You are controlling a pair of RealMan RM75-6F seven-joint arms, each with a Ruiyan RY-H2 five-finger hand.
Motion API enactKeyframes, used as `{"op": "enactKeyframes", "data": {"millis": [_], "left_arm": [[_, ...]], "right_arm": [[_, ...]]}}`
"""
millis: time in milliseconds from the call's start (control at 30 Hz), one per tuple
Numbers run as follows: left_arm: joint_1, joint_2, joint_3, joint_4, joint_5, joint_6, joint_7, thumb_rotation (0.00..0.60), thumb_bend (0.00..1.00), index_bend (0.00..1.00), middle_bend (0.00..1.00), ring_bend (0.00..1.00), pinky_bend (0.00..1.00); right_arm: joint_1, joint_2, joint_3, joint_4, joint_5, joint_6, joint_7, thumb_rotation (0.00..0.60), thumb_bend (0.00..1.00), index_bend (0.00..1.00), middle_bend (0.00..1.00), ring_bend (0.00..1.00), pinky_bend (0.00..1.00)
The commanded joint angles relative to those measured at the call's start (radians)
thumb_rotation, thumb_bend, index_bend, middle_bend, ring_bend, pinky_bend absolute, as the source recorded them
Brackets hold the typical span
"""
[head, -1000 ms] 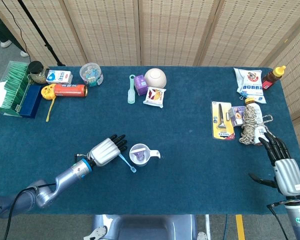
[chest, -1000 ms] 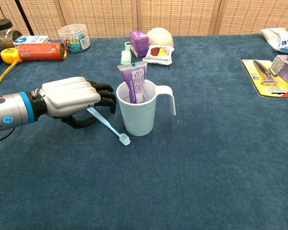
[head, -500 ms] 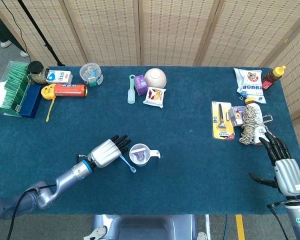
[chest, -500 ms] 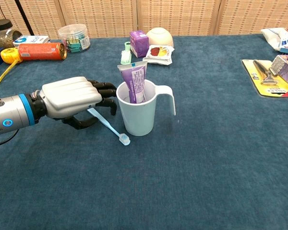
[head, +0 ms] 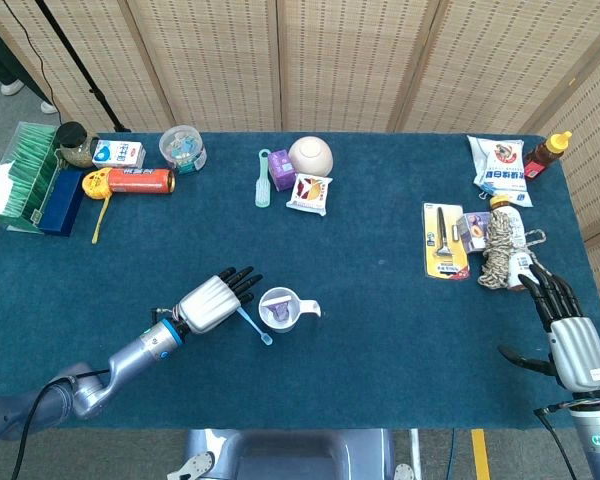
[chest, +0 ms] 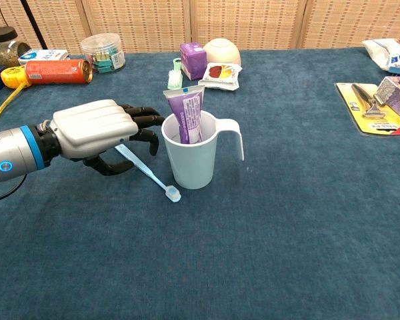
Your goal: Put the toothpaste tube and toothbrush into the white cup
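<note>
The left hand (chest: 93, 130) is hovering beside the cup (chest: 193, 153), its fingers (chest: 143, 123) loosely spread over the toothbrush (chest: 147, 172), which is lying on the tabletop (chest: 287, 233); whether they grip it I cannot tell. The tube (chest: 187, 113) is standing in the cup. The right hand (head: 565, 325) is resting open, holding nothing.

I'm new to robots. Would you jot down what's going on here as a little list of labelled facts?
cup: white handled cup, upright on the blue cloth table
toothpaste: purple tube standing in the cup
toothbrush: light-blue toothbrush on the table left of the cup, handle end under the left hand
left hand: above the brush handle, fingertips by the cup rim
right hand: open, at the table's right edge
</note>
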Motion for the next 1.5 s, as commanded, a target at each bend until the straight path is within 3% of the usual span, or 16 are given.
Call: {"op": "enactKeyframes", "data": {"millis": [33, 200, 367, 533, 1267, 1500], "left_arm": [[0.002, 0.004, -0.003, -0.004, 0.0, 0.007, 0.001, 0.6, 0.4, 0.36, 0.11, 0.06, 0.24], [0.008, -0.002, 0.0, -0.001, 0.003, 0.011, 0.017, 0.6, 0.39, 0.37, 0.11, 0.06, 0.24], [0.014, -0.014, 0.001, 0.011, 0.006, 0.022, 0.016, 0.6, 0.3, 0.39, 0.11, 0.06, 0.24], [0.014, -0.011, -0.001, 0.009, 0.008, 0.03, 0.001, 0.6, 0.28, 0.39, 0.11, 0.06, 0.24], [-0.005, -0.019, -0.024, -0.046, -0.037, -0.051, 0.049, 0.6, 0.31, 0.44, 0.11, 0.06, 0.24], [-0.004, -0.02, -0.028, -0.059, -0.05, -0.068, 0.073, 0.6, 0.34, 0.54, 0.11, 0.06, 0.24]], "right_arm": [[0.0, 0.0, 0.0, 0.0, -0.001, 0.001, 0.0, 0.6, 0.0, 0.01, 0.0, 0.0, 0.04], [-0.001, 0.001, 0.0, -0.001, -0.002, 0.003, 0.0, 0.6, 0.0, 0.01, 0.0, 0.0, 0.04], [-0.002, 0.003, 0.0, -0.003, -0.001, 0.006, 0.004, 0.6, 0.0, 0.01, 0.0, 0.0, 0.04], [-0.002, 0.002, 0.001, -0.002, -0.002, 0.004, 0.002, 0.6, 0.0, 0.01, 0.0, 0.0, 0.04], [-0.003, 0.005, 0.0, -0.003, -0.003, 0.007, 0.008, 0.6, 0.0, 0.01, 0.0, 0.0, 0.04], [-0.003, 0.006, 0.001, -0.001, -0.004, 0.009, 0.014, 0.6, 0.0, 0.01, 0.0, 0.0, 0.04]]}}
